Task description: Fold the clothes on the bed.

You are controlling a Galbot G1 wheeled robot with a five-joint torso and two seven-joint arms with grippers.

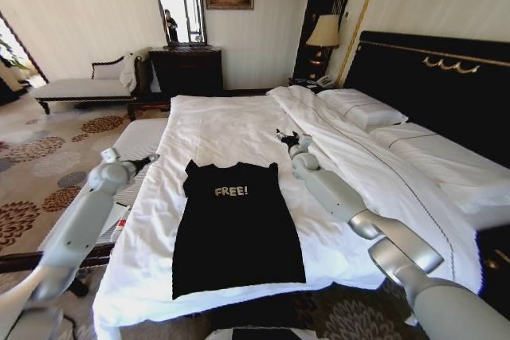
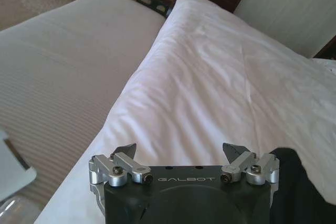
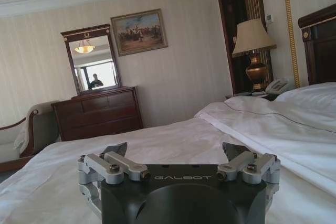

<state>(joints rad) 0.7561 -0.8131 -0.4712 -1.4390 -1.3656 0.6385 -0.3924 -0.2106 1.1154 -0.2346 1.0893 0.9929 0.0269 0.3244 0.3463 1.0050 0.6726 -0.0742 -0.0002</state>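
Note:
The clothes are one black T-shirt [image 1: 235, 232] with white "FREE!" lettering, lying flat on the near part of the bed [image 1: 239, 125], collar toward the far end. My left gripper [image 1: 150, 160] hovers open at the bed's left edge, just left of the shirt's shoulder. In the left wrist view the open fingers [image 2: 181, 153] hold nothing, above white duvet [image 2: 210, 87], with a black corner of the shirt [image 2: 302, 187] beside them. My right gripper [image 1: 285, 138] hangs open just beyond the shirt's right shoulder. The right wrist view shows it [image 3: 176, 151] empty above the sheet [image 3: 173, 137].
Pillows [image 1: 366, 109] and a dark headboard [image 1: 446, 77] lie on the right. A striped cushioned bench [image 1: 139, 137] runs along the bed's left side. A chaise [image 1: 80, 85], dresser [image 1: 187, 69] and lamp [image 1: 324, 31] stand at the far wall. Patterned carpet [image 1: 32, 173] is on the left.

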